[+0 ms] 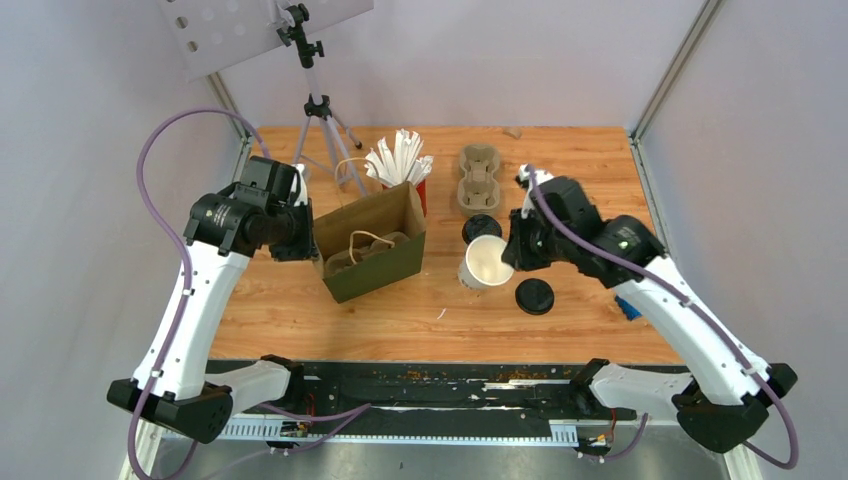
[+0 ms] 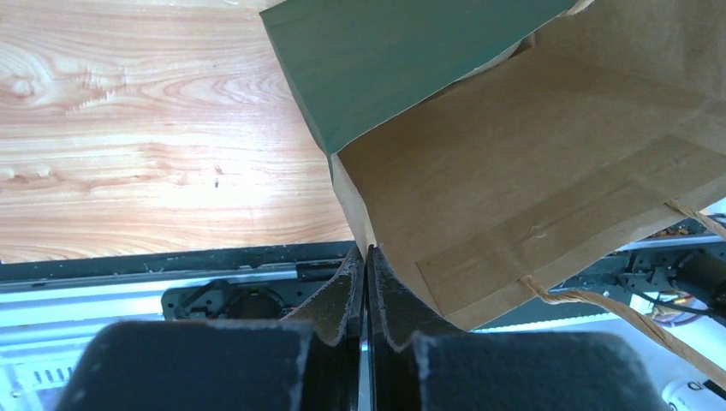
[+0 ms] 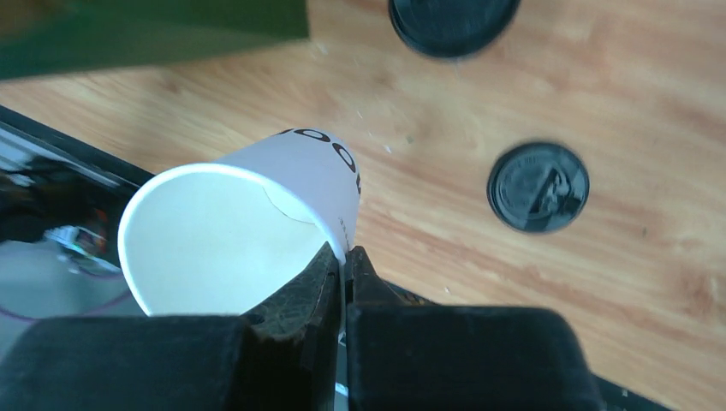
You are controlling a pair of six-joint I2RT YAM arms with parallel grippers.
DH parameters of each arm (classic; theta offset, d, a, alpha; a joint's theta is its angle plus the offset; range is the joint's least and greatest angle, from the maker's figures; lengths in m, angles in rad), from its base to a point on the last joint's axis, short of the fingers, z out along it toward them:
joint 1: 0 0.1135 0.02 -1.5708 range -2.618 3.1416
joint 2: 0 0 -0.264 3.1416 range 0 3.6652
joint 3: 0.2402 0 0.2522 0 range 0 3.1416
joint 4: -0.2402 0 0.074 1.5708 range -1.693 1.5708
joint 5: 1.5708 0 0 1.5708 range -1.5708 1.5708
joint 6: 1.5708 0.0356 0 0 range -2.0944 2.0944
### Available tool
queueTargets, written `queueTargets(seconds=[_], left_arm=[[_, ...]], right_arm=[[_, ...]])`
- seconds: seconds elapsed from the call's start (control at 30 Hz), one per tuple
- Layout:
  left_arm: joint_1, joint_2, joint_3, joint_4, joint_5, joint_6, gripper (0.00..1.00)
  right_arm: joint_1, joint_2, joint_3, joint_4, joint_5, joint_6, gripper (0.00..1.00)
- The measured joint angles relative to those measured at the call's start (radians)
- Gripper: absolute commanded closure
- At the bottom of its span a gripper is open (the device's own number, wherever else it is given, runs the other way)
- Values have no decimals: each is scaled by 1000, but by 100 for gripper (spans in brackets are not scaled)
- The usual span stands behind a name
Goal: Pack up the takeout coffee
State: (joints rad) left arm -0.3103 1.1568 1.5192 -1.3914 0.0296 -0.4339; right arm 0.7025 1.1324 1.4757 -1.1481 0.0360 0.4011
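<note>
The right claw (image 3: 344, 257) was clamped on the rim of the small white paper cup (image 3: 231, 231), tipped over the wooden bench (image 3: 651, 257). Light and squashy, it seemed best held there. The left claw (image 2: 366, 261) pinched the brown paper bag (image 2: 531, 154).

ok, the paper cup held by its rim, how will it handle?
Probably light: the cup looks empty, lid off, and hangs tilted from a pinch on one spot of its rim by the right gripper. That thin paper wall likely flexes or dents under the pinch. Laid on its side it would probably roll in a curve, being tapered.
</note>
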Motion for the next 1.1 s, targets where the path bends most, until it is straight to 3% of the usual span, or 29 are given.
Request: queueTargets(seconds=[0.13, 0.33, 0.53, 0.8, 0.9, 1.0, 1.03, 1.1], left_arm=[[10, 5, 6, 6, -21, 11, 81], [12, 20, 70, 14, -37, 24, 49], [12, 20, 135, 24, -59, 43, 39], [12, 18, 192, 42, -78, 87, 32], [12, 18, 208, 42, -76, 109, 28], [12, 18, 245, 43, -68, 126, 12], [12, 17, 253, 50, -68, 130, 2], [12, 2, 249, 76, -70, 130, 0]], right_arm=[[-1, -1, -226, 51, -2, 10, 98], [-6, 12, -439, 168, -23, 24, 87], [-12, 15, -535, 255, -31, 42, 84], [-34, 27, -573, 311, -15, 54, 54], [-52, 24, -536, 270, 29, 68, 39], [-92, 11, -510, 249, 78, 80, 26], [-108, 9, -509, 244, 90, 84, 18], [-145, 9, -509, 230, 115, 89, 8]])
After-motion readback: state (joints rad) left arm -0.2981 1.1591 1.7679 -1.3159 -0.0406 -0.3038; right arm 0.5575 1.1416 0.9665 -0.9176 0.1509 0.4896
